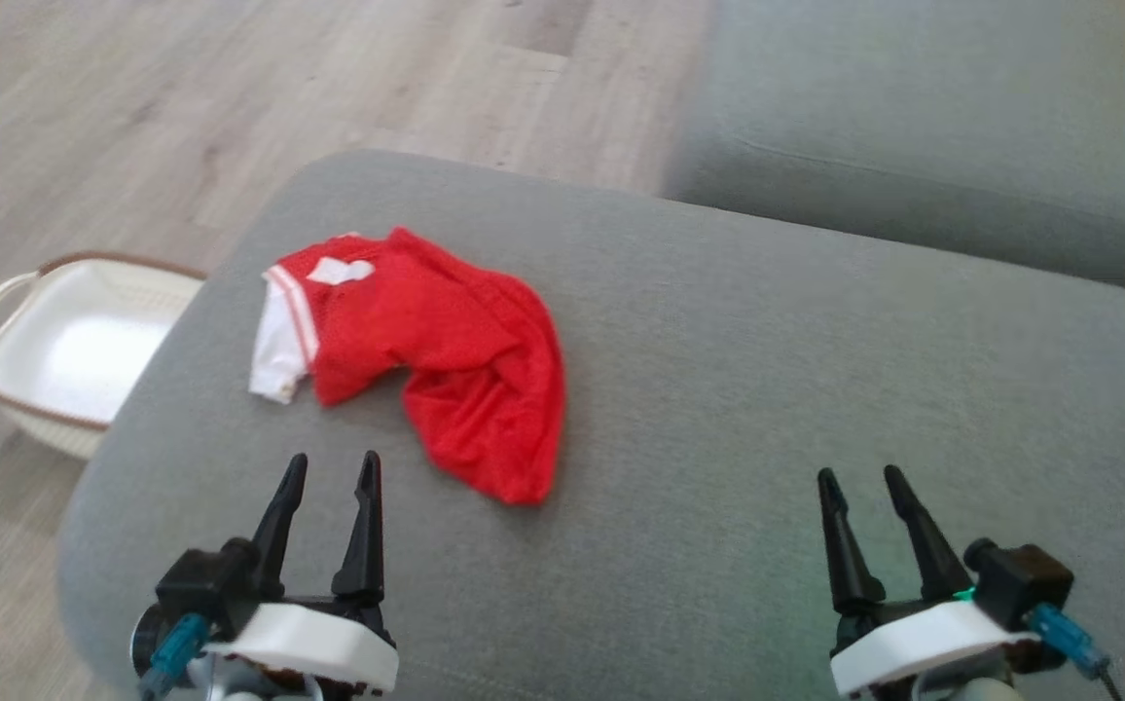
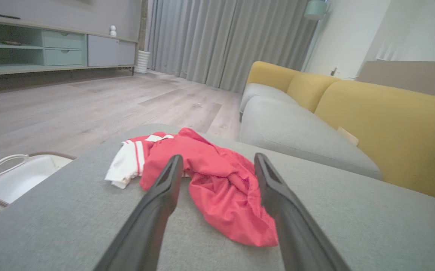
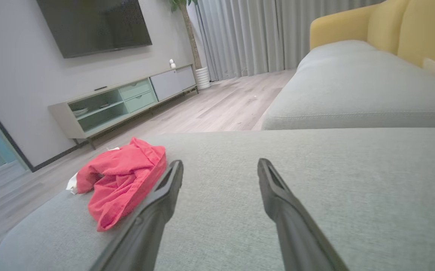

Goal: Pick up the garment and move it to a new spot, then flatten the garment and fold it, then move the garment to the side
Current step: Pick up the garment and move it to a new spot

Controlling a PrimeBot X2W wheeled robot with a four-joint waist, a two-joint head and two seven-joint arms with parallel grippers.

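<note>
- Left gripper [image 1: 333, 465]: jaws wide, empty, low over the grey cushion [image 1: 767, 370].
- The garment [image 1: 446, 360] lies crumpled just ahead, slightly rightward, its long axis slanting away to the left.
- Right gripper [image 1: 859, 477]: wide, empty, well apart, so the left arm is nearer.

I can read no text, number or brand. The red jersey [image 1: 446, 350] lies crumpled, and the white patch [image 1: 341, 272] near its collar shows no legible characters.
</note>
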